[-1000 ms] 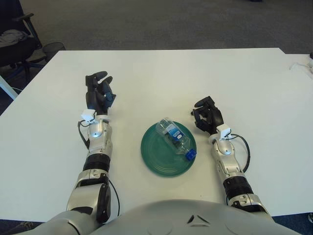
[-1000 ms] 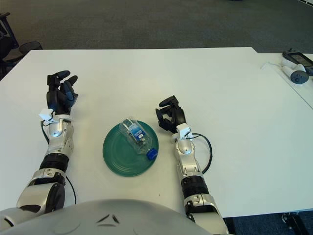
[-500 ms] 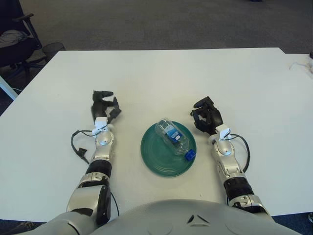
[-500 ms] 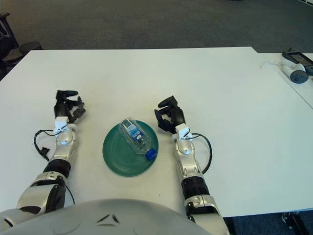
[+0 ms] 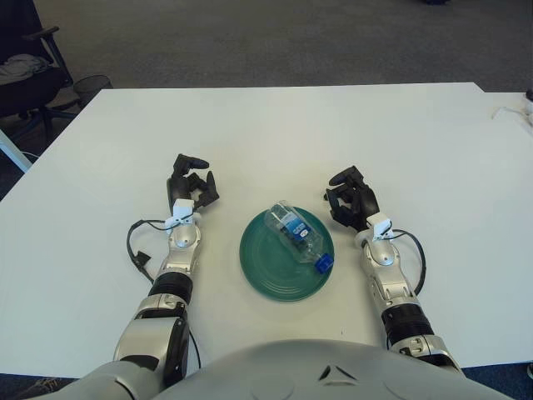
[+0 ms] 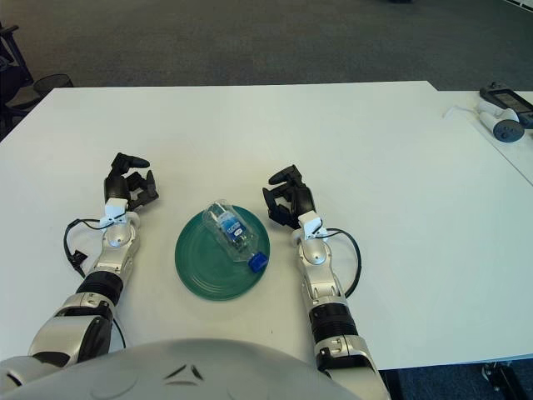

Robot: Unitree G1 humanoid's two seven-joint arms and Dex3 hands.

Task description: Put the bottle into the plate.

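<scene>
A clear plastic bottle [image 5: 296, 234] with a blue label and blue cap lies on its side in the round green plate [image 5: 265, 267], cap toward the front right. My left hand [image 5: 191, 185] is on the table left of the plate, fingers loosely curled and holding nothing. My right hand [image 5: 350, 197] is just right of the plate, fingers relaxed and curled, holding nothing. Neither hand touches the bottle or the plate.
The plate stands on a white table [image 5: 275, 133]. A white controller [image 6: 506, 127] and a dark device [image 6: 501, 95] lie on the neighbouring table at the far right. An office chair [image 5: 25, 67] stands on the carpet at the far left.
My left hand has come down and moved right, closer to the plate, its fingers drawing in from spread upright. The right hand, bottle and plate have stayed put.
</scene>
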